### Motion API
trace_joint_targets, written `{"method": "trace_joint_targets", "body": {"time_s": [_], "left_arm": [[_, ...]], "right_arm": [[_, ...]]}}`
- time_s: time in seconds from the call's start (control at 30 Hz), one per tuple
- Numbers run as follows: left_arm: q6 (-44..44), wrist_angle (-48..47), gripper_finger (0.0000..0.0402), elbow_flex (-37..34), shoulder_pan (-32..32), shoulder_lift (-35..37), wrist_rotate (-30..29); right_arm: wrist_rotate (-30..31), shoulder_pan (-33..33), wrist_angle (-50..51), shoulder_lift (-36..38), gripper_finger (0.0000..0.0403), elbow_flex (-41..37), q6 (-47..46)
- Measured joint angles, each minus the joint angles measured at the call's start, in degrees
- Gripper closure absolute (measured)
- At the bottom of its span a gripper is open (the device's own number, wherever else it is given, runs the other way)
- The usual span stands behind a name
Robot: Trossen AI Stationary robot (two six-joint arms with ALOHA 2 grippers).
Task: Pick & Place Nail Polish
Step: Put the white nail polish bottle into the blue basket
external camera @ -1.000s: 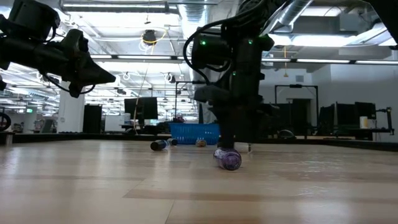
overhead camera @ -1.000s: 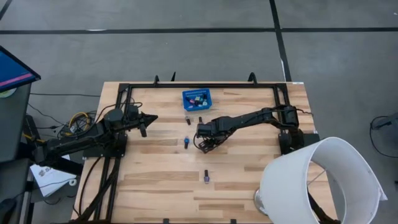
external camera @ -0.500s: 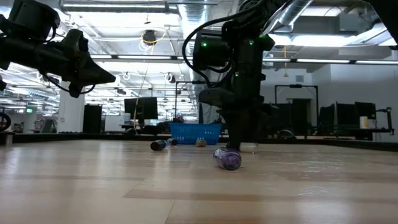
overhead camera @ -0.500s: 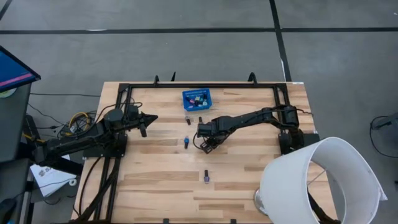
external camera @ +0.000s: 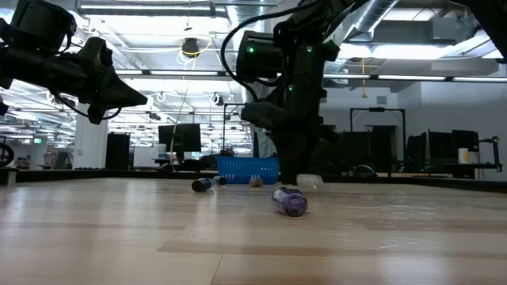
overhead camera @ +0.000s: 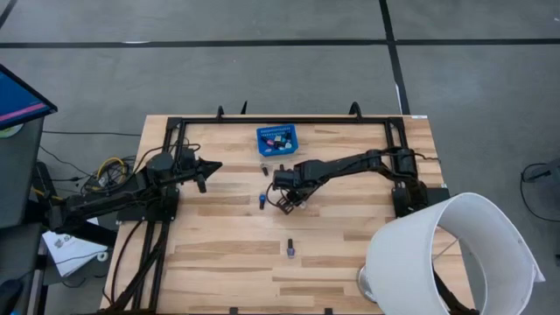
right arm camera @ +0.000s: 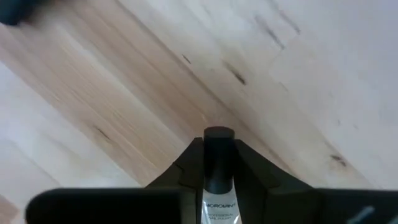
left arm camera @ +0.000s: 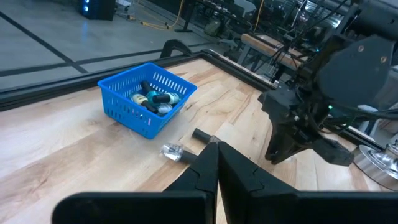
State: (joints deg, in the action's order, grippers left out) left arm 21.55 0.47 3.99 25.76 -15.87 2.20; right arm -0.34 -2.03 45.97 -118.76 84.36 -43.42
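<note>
Polish first: a pale bottle (right arm camera: 217,180) sits clamped between my right fingers (right arm camera: 255,180), its long axis running along them and its dark cap pointing out past the tips over bare wood. My right gripper (overhead camera: 284,197) is closed around that bottle, the fingers narrowed to its width, hanging near the table's centre in the high view.

Nearest the front edge of the table (overhead camera: 350,262), at about 6 o'clock from centre, a purple bottle (overhead camera: 290,249) lies alone, its long axis running front to back; the low view shows it (external camera: 291,203) flat on its side. At 9 o'clock from my right gripper, just beside it, a blue bottle (overhead camera: 262,200) lies on the wood. Farther back, toward 12 o'clock, one dark-capped bottle (overhead camera: 265,168) lies just in front of the blue basket (overhead camera: 276,140), with another (overhead camera: 283,168) near it. The basket stands at the far edge, and several more bottles (left arm camera: 155,98) are piled inside it.

My left gripper (overhead camera: 207,167) waits off at 9 o'clock, raised above the table, fingers pressed together with nothing between them.

The left wrist view and the high view look into the basket; only the right wrist view shows the bottle in my grip.
</note>
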Motion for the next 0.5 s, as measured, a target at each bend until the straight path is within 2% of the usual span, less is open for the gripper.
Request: {"method": "trace_joint_targets", "body": {"time_s": [0.23, 0.5], "left_arm": [[-0.27, 0.0, 0.0401, 0.0, 0.02, -0.01, 0.0], [-0.29, 0.0, 0.0401, 0.0, 0.01, -0.01, 0.0]], "right_arm": [[0.66, -2.75, 0.14, 0.0, 0.0351, 5.72, 3.21], [3.6, -11.49, -2.46, 0.27, 0.0351, 17.46, 9.84]]}}
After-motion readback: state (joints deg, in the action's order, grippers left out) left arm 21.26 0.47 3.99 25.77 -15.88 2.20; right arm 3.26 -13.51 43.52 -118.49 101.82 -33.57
